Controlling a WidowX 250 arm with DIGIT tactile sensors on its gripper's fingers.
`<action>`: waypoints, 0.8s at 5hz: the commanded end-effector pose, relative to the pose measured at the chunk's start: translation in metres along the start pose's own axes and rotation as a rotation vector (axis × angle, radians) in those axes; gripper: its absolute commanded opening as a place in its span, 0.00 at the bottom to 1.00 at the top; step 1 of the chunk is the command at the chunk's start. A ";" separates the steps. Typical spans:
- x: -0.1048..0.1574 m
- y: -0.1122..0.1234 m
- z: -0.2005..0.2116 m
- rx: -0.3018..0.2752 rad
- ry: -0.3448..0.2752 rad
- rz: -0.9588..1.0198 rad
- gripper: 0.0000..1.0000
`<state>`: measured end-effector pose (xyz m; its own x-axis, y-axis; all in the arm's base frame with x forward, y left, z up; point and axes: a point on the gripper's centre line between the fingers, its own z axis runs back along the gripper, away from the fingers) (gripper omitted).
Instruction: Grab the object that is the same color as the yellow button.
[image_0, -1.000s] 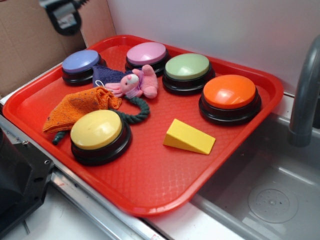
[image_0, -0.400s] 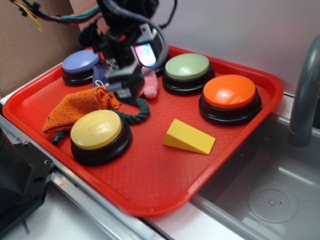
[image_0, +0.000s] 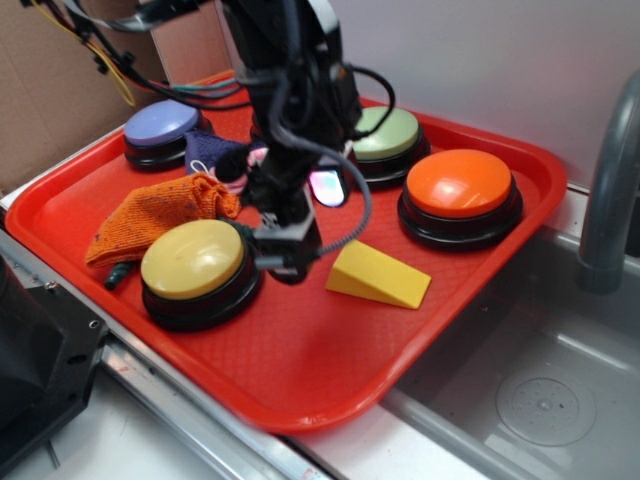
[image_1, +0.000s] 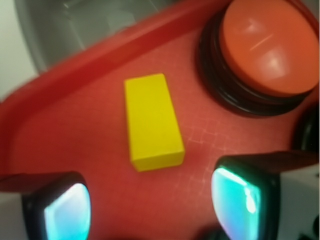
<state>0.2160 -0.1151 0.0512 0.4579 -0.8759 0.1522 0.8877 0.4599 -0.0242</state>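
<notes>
The object, a small yellow wedge block (image_0: 378, 275), lies on the red tray (image_0: 300, 370) right of centre. In the wrist view the wedge (image_1: 152, 122) sits just ahead of my gripper (image_1: 152, 205), thick end toward me. The yellow button (image_0: 195, 262) stands at the tray's front left. My gripper (image_0: 288, 262) hangs low between that button and the wedge, a little left of the wedge and apart from it. It is open, with only bare tray between the glowing fingers (image_1: 65, 210).
The orange button (image_0: 460, 190) and green button (image_0: 385, 135) stand behind the wedge; a purple button (image_0: 160, 125) is at the back left. An orange cloth (image_0: 160, 215) lies left of the arm. A sink (image_0: 540, 400) and grey faucet (image_0: 610, 180) are to the right.
The arm has come down from the back left corner across the tray toward the front. The gripper now sits between the yellow button and the wedge; the wedge has not moved.
</notes>
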 end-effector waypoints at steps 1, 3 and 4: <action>0.011 -0.012 -0.021 0.012 -0.022 -0.068 1.00; 0.016 -0.014 -0.035 0.016 0.021 -0.105 0.00; 0.016 -0.014 -0.030 0.030 0.008 -0.090 0.00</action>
<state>0.2233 -0.1342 0.0186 0.3959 -0.9089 0.1312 0.9165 0.3999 0.0047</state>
